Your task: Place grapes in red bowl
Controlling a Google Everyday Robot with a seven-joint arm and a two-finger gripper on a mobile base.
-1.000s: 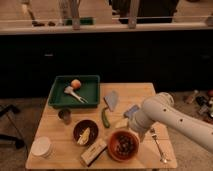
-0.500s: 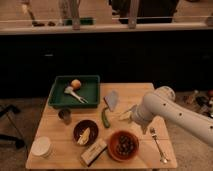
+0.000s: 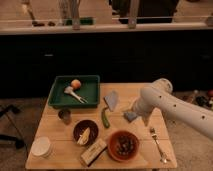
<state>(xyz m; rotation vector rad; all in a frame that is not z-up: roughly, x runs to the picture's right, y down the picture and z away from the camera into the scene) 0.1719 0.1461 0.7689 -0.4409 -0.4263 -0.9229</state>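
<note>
The red bowl (image 3: 110, 148) stands on the wooden table near the front edge, right of centre. A dark bunch that looks like the grapes (image 3: 125, 145) lies inside it. The white arm reaches in from the right. My gripper (image 3: 131, 116) hangs above the table just behind the red bowl and clear of it. Nothing shows in it.
A dark brown bowl (image 3: 79, 131) with a pale item stands left of the red bowl. Nearby are a green vegetable (image 3: 105, 118), a blue-grey object (image 3: 111, 99), a green tray (image 3: 90, 90) with an orange, a small cup (image 3: 64, 115), a white cup (image 3: 41, 147), a box (image 3: 93, 151) and a fork (image 3: 157, 144).
The arm has pulled back from the red bowl. The dark bunch stays in the bowl.
</note>
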